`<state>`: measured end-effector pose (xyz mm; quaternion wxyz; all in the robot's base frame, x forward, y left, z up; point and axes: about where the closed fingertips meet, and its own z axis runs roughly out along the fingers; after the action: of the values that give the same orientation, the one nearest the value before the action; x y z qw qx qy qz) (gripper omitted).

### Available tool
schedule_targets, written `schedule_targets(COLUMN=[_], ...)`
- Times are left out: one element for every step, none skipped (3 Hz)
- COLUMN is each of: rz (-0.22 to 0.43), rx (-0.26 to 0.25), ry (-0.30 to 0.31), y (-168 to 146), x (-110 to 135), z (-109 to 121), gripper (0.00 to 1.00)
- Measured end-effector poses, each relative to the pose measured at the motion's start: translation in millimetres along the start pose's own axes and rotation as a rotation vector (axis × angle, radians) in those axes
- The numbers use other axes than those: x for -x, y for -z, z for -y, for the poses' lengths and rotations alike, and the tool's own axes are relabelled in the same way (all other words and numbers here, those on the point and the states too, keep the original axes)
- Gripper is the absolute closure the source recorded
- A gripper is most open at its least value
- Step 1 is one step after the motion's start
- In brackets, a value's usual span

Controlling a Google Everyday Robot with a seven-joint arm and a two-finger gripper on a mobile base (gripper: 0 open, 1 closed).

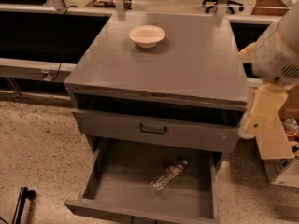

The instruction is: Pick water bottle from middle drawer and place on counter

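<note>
In the camera view we see the gripper (258, 113) at the right edge, a cream-coloured piece hanging below the arm's white body, level with the cabinet's upper right corner. Whether its jaws are wide or narrow we cannot tell from this angle. It is well apart from the water bottle (168, 176), which lies on its side on the floor of the middle drawer (117, 181). The bottle's cap points up and to the right, towards the back right of the drawer. That drawer is pulled far out towards us, with its low side walls in view. Above its rear part we see a shut grey drawer front (196, 135) with a black bar handle (153, 129), which overhangs the back of the open drawer. Over that front is a dark open slot (154, 107) under the tabletop (187, 69). A white bowl (147, 35) stands on the tabletop near its far edge, well apart from the gripper. A cardboard box (273, 141) stands just beside the cabinet on the right, below the gripper, on the speckled floor (37, 143). A black object (21, 204) lies at the lower left.
</note>
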<state>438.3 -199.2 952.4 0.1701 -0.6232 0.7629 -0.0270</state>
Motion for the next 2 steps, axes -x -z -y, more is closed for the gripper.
schedule_targets(rz=[0.087, 0.091], rx=[-0.002, -0.006], ry=[0.139, 0.212], y=[-41, -72], x=[24, 19], z=[-39, -51], gripper=[0.00, 0.00])
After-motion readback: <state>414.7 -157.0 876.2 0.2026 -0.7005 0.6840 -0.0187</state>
